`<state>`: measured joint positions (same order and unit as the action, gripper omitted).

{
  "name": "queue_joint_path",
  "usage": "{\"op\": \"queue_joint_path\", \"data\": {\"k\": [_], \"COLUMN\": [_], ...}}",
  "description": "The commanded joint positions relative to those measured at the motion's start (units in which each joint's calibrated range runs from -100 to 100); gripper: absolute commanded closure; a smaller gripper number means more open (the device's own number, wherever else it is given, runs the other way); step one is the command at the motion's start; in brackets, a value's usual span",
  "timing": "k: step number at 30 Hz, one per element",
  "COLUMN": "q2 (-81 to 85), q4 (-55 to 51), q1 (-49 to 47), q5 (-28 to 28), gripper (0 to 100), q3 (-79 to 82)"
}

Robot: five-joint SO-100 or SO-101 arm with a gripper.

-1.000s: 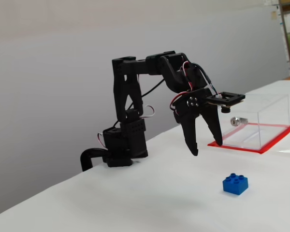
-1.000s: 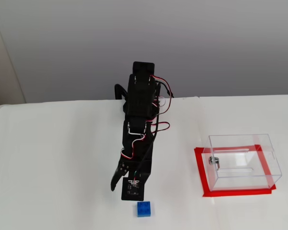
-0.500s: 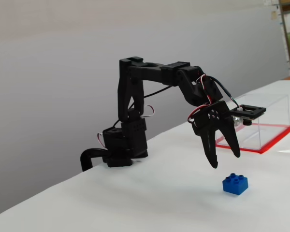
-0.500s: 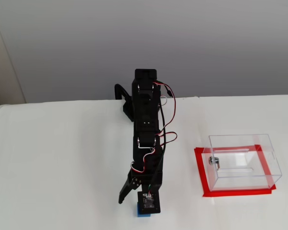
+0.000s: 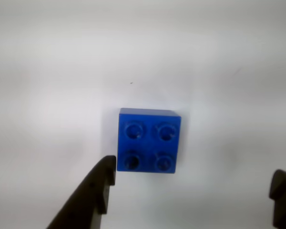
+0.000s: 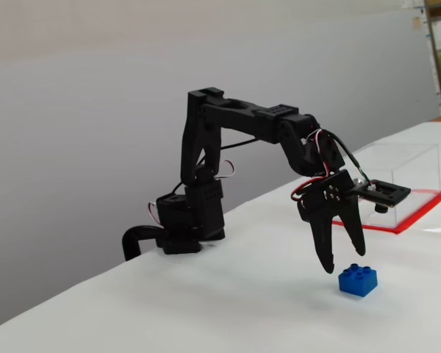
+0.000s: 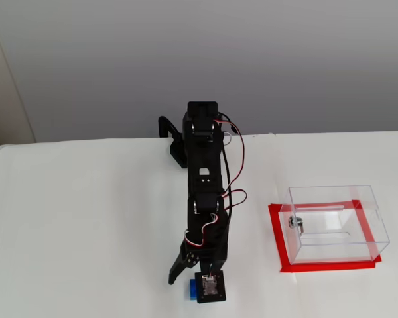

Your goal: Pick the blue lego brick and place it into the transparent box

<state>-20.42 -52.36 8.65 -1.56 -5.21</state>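
Your gripper (image 6: 343, 259) hangs spread wide just above the blue lego brick (image 6: 358, 280), which sits studs-up on the white tabletop (image 6: 228, 309). In the wrist view the brick (image 5: 149, 140) lies between the two fingertips (image 5: 104, 174), touching neither. Farther off, well apart to the right in a fixed view, stands the transparent box (image 7: 335, 224) on its red base.

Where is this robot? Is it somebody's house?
Probably not a house; it looks like a lab or office. A plain white table against a bare grey wall, with only the gripper, blue lego brick and transparent box.
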Motion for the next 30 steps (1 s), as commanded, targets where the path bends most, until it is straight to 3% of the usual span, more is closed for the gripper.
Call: {"op": "queue_joint_path", "data": {"k": [1,30], "q2": [-0.1,-10.2], "q4": [0.6,0.3], "q1": [-0.4,-2.1], "q5": [0.2,0.6], "gripper": [65,65], "q3": [-2.6,-8.5]}}
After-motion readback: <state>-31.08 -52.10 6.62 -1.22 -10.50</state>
